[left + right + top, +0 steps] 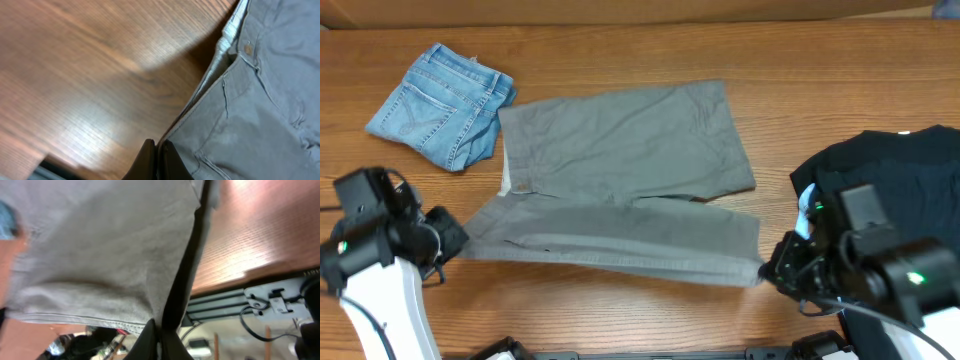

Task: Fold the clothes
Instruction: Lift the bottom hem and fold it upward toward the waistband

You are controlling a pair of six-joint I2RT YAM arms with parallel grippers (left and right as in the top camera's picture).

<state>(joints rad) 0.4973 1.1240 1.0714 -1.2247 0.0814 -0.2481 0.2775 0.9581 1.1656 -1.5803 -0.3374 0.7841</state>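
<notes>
Shorts [630, 150] pinched by closed left gripper [159, 150], right gripper [159, 329] apparently clamping hem

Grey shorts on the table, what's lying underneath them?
Wooden table shows around the grey shorts and below their near edge, pinched by the left hand and right hand. Whatever lies beneath the flat far half is covered.

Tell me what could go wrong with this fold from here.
The left gripper pinches only the edge of the shorts, so it might slip off. The near leg is stretched between it and the right gripper; uneven motion could skew the fold. The black garment lies beside the right gripper and could get dragged.
</notes>
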